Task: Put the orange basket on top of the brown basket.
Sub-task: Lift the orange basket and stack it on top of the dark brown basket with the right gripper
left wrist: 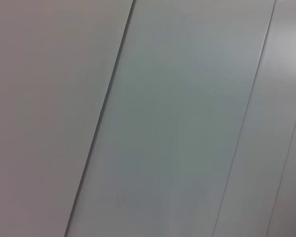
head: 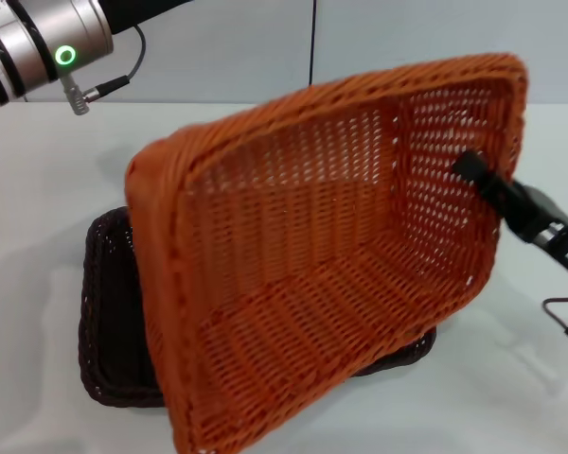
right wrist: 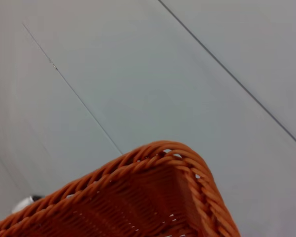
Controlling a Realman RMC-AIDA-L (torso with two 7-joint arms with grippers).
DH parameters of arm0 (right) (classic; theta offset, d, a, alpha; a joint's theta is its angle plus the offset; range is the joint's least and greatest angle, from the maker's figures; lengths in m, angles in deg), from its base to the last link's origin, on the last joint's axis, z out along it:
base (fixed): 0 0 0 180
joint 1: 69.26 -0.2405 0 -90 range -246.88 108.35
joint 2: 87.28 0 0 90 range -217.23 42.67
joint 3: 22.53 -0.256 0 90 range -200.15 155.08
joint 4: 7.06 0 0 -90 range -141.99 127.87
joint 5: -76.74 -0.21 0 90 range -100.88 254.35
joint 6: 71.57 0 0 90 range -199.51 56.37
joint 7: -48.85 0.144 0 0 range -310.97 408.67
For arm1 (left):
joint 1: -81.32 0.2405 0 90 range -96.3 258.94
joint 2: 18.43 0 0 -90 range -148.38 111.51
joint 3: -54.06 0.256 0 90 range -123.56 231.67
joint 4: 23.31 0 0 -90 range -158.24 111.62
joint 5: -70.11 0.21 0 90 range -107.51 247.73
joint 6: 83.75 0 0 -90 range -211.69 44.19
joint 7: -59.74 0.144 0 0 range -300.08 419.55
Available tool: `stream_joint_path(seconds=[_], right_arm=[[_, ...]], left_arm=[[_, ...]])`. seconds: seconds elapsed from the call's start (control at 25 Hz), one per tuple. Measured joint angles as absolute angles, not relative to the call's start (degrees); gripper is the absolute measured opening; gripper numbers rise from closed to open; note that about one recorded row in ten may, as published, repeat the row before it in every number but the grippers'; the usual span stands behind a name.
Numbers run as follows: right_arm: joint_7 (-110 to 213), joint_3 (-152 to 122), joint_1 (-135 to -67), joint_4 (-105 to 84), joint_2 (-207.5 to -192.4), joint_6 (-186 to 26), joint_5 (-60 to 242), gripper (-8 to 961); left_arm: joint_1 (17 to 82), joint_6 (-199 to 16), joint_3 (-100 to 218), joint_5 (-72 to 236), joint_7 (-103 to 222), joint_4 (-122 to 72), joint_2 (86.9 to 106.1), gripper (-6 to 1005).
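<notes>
Here, the right hand (head: 475,170) is gripping the orange basket's (head: 322,265) wall, tilting it over the brown basket (head: 109,322); levelling and lowering come next, I judge.

Pale wall panels (left wrist: 177,128), thin dark seams between.

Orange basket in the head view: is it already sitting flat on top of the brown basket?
No. The orange basket is tilted steeply with its opening facing the camera, held by the right hand above the brown basket.
</notes>
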State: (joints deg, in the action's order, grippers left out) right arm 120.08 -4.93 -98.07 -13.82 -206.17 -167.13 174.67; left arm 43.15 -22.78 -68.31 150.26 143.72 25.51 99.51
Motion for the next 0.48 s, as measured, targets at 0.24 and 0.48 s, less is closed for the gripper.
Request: stream_joint_path(seconds=[0.24, 0.48], right_arm=[[120.5, -2.0, -98.4, -13.5, -206.12, -164.8, 174.8, 204], [121.4, -1.7, -98.0, -14.2, -205.92, -164.9, 174.8, 388]], left_arm=[[42.7, -23.4, -68.3, 150.3, 143.8, 24.8, 99.51, 862], [42.7, -23.6, -68.3, 150.3, 143.8, 24.8, 99.51, 862]])
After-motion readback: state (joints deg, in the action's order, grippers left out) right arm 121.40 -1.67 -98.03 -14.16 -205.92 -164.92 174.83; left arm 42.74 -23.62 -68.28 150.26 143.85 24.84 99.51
